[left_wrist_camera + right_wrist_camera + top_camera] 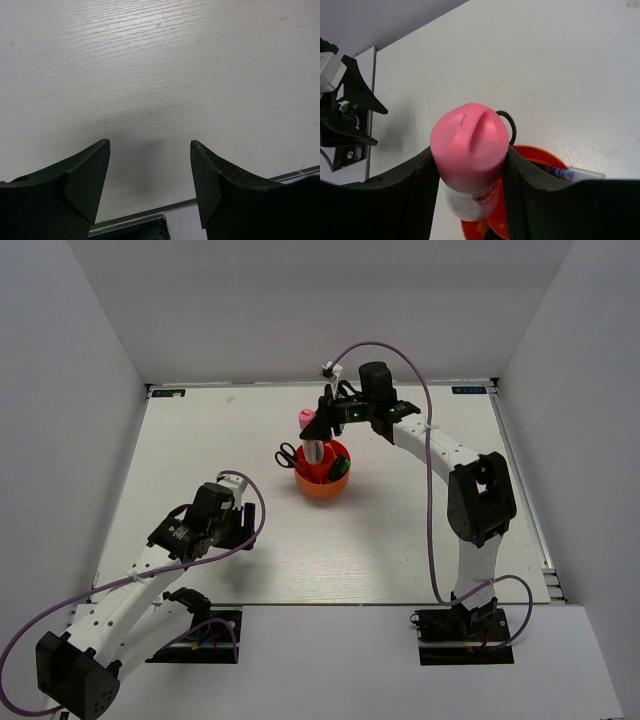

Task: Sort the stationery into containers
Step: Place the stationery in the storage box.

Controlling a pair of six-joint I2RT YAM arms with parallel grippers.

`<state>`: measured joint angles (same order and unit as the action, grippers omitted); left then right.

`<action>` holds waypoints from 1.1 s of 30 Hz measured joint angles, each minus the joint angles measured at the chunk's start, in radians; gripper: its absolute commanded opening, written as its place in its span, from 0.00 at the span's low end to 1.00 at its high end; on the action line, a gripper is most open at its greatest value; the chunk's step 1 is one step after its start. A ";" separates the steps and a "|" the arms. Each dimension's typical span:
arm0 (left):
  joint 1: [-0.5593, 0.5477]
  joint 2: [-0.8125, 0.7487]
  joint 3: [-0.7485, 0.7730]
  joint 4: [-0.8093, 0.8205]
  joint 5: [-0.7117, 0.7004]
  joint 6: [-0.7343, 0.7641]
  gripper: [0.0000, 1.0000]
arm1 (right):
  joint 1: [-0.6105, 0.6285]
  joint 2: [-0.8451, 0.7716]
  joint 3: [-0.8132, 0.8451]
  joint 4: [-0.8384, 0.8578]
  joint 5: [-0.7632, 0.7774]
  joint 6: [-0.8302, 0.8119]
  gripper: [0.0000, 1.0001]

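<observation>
Orange organizer [542, 157] is partly hidden behind the pink-capped clear tube [467, 145] the right claw [470, 167] squeezes; left claw [149, 150] is apart.

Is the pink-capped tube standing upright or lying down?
Upright, slightly tilted: the right gripper holds the pink-capped tube cap upward, lower end pointing down into the red-orange organizer.

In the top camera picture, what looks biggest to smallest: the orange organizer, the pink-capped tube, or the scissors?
Largest: orange organizer.
Then: pink-capped tube.
Smallest: scissors, though only the handles show, so that's unsure.
</observation>
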<state>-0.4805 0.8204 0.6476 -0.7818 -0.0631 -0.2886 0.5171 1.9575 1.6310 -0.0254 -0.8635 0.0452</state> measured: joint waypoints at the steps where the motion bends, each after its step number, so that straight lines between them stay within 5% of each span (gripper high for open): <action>1: 0.000 0.000 0.000 0.000 0.000 0.000 0.76 | 0.000 0.000 -0.001 0.015 -0.006 -0.004 0.00; 33: 0.000 0.012 0.000 -0.003 -0.001 0.000 0.76 | -0.063 0.000 -0.059 0.072 -0.006 -0.177 0.00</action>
<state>-0.4805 0.8322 0.6476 -0.7845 -0.0639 -0.2886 0.4545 1.9575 1.5723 0.0463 -0.8692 -0.1322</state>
